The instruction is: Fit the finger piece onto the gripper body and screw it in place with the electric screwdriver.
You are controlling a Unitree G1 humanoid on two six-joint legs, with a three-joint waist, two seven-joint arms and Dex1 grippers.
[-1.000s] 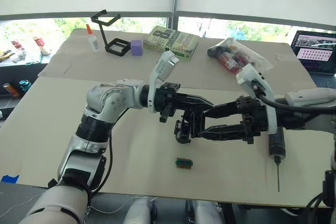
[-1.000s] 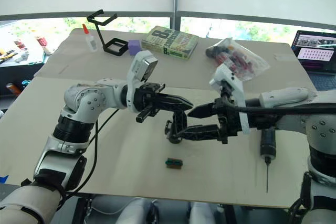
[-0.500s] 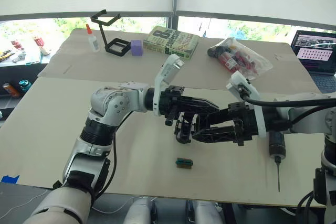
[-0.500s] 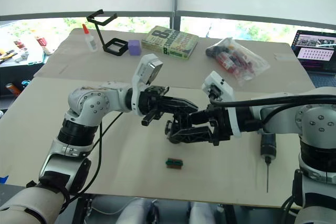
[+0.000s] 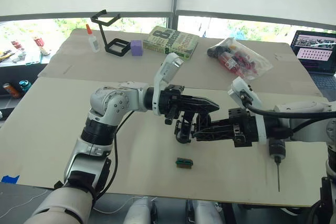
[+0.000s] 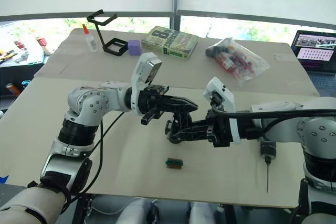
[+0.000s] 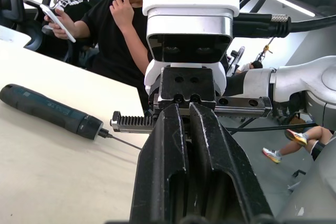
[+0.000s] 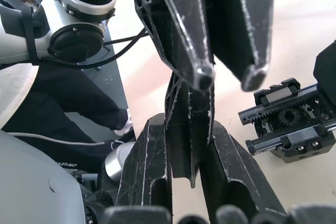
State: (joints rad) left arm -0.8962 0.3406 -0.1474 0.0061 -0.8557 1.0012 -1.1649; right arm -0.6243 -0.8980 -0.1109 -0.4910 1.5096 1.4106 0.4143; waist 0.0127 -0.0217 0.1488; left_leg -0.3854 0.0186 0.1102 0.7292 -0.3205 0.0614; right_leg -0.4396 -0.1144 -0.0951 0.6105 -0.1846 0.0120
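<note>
The gripper body lies mid-table, its racks and gear showing in the right wrist view. My right gripper reaches in from the right well above it. Its fingers are closed against a black tapered blade, the finger piece, in the air well above the body. My left gripper hovers shut just above the right fingers, with the upper end of the finger piece between its fingers. The electric screwdriver lies on the table at the right, bit toward the front edge, partly under my right forearm.
A small green-brown block lies near the front edge. At the back are a black wire stand, a glue bottle, a purple block, a book and a bag. A laptop sits far right. A seated person is beyond the table.
My right gripper has closed from wide open onto the black blade that my left gripper holds in the air. My left gripper has stayed shut and shifted slightly right with it.
</note>
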